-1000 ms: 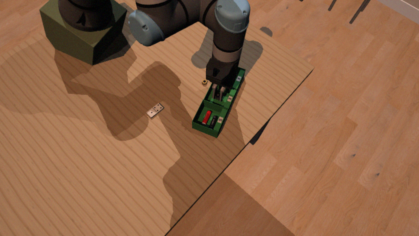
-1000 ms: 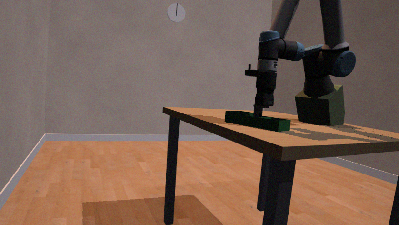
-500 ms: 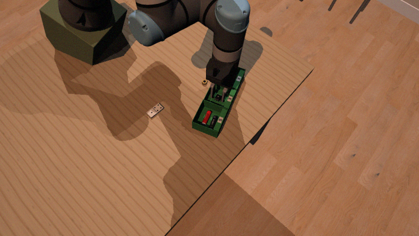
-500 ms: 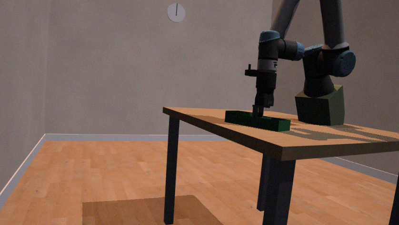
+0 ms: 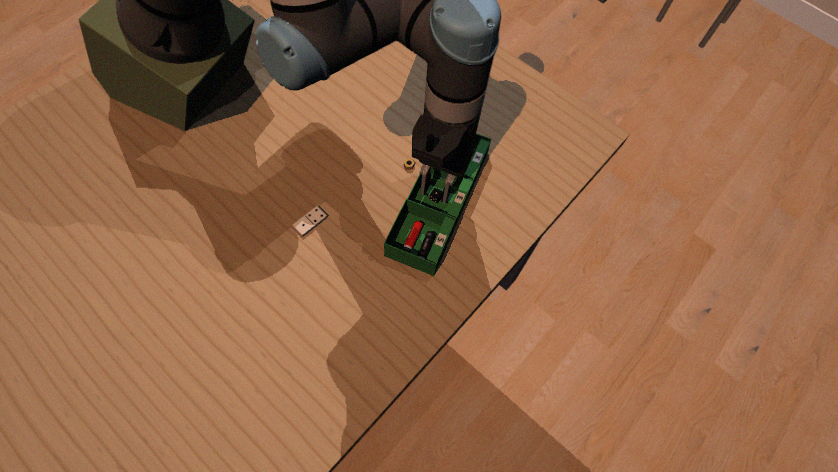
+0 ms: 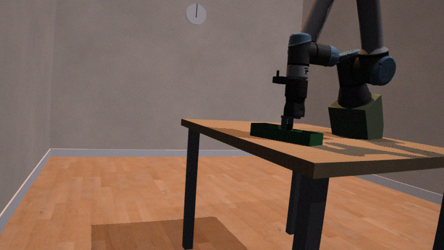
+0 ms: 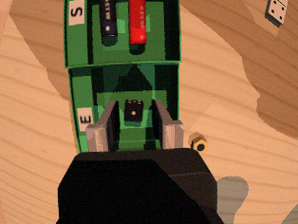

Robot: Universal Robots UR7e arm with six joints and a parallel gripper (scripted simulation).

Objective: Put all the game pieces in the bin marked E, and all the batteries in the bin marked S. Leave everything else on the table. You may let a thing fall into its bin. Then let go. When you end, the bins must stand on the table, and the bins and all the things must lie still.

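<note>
With my fingers spread, the gripper [image 7: 134, 128] grips nothing; a black die [image 7: 133, 110] lies loose between them in bin E [image 7: 83, 89]. Beyond sit two batteries [image 7: 138, 16] in bin S [image 7: 77, 46]; a domino [image 7: 277, 2] lies well off on the table [image 7: 240, 127].

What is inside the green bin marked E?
A black die lies on the floor of bin E, between the open jaws. The gripper body covers the bin's near end, so anything there is hidden.
</note>
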